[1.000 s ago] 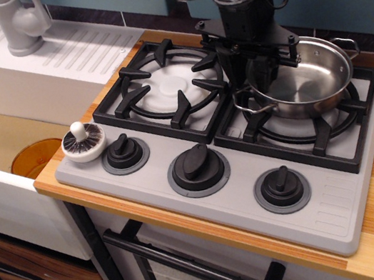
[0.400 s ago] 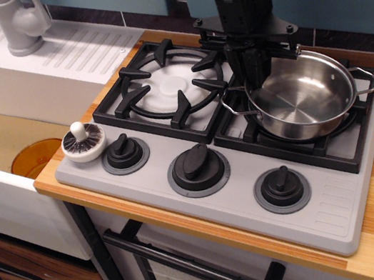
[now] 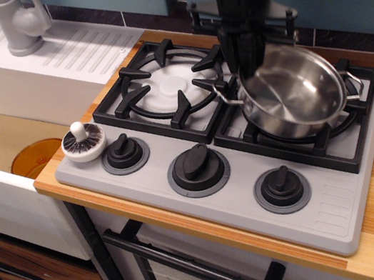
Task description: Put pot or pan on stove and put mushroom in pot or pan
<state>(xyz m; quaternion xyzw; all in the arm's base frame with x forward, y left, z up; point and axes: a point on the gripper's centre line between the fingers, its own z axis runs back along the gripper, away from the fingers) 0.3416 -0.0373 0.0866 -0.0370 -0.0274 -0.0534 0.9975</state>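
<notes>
Fingers (image 3: 250, 63) grasping steel pan (image 3: 296, 92) rim, pan tilted over right burner; mushroom (image 3: 84, 141) on stove (image 3: 330, 212) left corner.

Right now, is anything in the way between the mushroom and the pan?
Nothing visible blocks it. The mushroom sits at the stove's front left corner; the pan is tilted over the right burner, held by the tool. Only low knobs and the left grate lie between.

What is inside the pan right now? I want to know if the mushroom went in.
The pan is tilted and its visible interior holds nothing. The mushroom sits on the stove corner.
</notes>
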